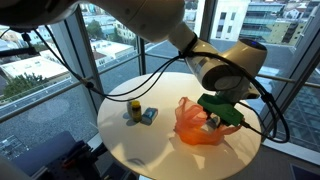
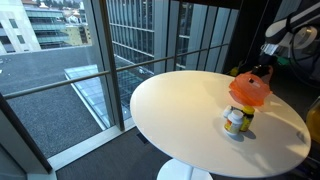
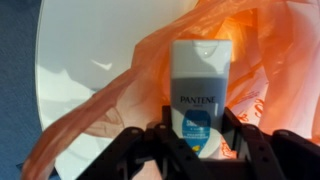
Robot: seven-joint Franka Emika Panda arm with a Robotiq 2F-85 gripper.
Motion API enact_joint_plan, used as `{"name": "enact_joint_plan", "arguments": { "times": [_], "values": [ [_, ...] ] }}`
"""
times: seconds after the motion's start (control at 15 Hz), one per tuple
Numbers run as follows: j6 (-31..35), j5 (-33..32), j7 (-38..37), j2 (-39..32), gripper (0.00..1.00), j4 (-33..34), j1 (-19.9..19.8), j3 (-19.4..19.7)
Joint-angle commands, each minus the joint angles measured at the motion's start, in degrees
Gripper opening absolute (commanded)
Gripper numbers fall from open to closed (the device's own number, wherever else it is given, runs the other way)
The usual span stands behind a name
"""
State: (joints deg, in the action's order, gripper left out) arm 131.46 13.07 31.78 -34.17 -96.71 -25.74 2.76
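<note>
My gripper [image 3: 199, 140] is shut on a white Pantene bottle [image 3: 200, 85] with a blue label, held just above an orange plastic bag [image 3: 130, 90]. In both exterior views the gripper [image 1: 215, 120] hangs over the orange bag [image 1: 195, 125] on the round white table [image 1: 130, 145]. The bag [image 2: 248, 90] also shows at the far side of the table [image 2: 180, 110]. The bottle is mostly hidden by the gripper in the exterior views.
A small yellow-lidded jar [image 1: 134, 110] and a blue packet [image 1: 149, 116] sit on the table beside the bag; the jar [image 2: 236, 120] shows near the bag. Glass windows with metal frames [image 1: 80, 50] surround the table. Black cables [image 1: 150, 75] hang from the arm.
</note>
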Motion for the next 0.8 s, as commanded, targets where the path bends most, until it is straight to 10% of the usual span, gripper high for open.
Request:
{"name": "enact_joint_plan", "arguments": {
  "times": [0.0, 0.6, 0.67, 0.73],
  "values": [
    [4.86, 0.17, 0.29, -0.38, 0.25, -2.26, 0.50, -0.55],
    [4.27, -0.60, -0.97, -2.21, 0.28, -3.82, 1.11, -1.22],
    [4.19, -0.63, -1.05, -2.30, 0.66, -3.78, 1.11, -1.21],
    [4.35, -0.57, -1.02, -2.19, 0.76, -3.90, 1.05, -1.24]
  ]
}}
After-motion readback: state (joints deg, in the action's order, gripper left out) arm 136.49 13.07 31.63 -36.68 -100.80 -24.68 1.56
